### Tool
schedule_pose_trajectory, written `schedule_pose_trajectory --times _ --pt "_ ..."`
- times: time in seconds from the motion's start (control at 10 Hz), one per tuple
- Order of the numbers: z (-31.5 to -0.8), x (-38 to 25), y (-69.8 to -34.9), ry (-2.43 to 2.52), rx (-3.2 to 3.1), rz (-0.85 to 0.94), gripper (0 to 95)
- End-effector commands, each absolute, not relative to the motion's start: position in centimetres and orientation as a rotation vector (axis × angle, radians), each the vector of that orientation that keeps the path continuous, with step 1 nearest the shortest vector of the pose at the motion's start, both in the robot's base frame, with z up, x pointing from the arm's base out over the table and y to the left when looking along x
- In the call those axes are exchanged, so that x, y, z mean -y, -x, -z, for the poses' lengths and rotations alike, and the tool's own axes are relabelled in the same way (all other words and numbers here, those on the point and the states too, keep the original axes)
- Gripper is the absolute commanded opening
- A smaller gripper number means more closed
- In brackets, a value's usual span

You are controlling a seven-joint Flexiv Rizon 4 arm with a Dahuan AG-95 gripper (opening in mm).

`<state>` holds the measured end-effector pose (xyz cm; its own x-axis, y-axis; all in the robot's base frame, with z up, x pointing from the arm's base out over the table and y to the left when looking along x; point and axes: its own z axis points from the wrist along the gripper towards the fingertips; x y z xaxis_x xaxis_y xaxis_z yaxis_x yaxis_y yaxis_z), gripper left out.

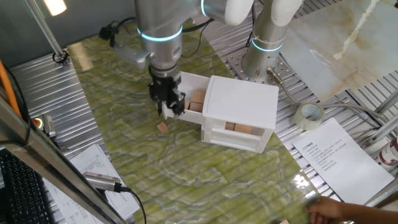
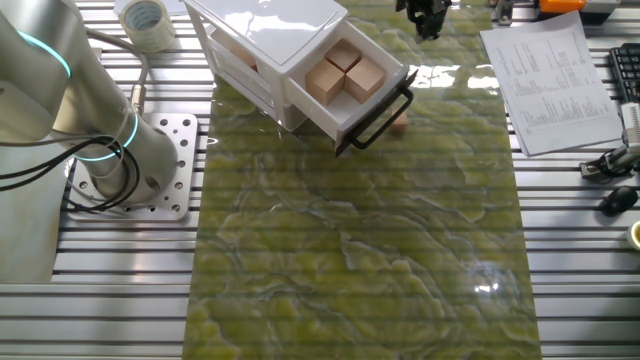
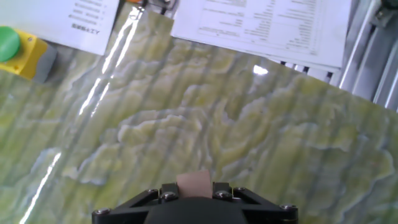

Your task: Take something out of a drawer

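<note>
The white cabinet has its drawer with the black bar handle pulled open. Several light-brown wooden cubes lie inside. My gripper hangs above the table just off the drawer's handle end. It also shows at the top edge of the other fixed view. In the hand view its jaws stand close together on a wooden cube, well above the green mat. Another cube lies on the mat beside the handle, and it also shows in the other fixed view.
A lower drawer of the cabinet also holds cubes. A tape roll and printed sheets lie to the right. A yellow box with a green button and more papers lie ahead of the hand. The robot base stands behind the cabinet.
</note>
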<state>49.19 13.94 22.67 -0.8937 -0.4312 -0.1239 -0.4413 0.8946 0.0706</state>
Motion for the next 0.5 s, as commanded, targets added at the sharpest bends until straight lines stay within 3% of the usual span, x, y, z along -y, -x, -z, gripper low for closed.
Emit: schedule_pose_trajectory --times 0.1,0.2,0.3,0.5 --pt "-24.1 -11.5 -46.9 0.746 -2.965 -0.154 57.0" --pt "-24.5 -10.3 -45.5 0.750 -2.975 -0.159 57.0" --pt "-24.5 -10.0 -45.2 0.745 -2.980 -0.173 38.0" --pt "-24.5 -10.0 -45.2 0.639 -3.012 -0.166 38.0"
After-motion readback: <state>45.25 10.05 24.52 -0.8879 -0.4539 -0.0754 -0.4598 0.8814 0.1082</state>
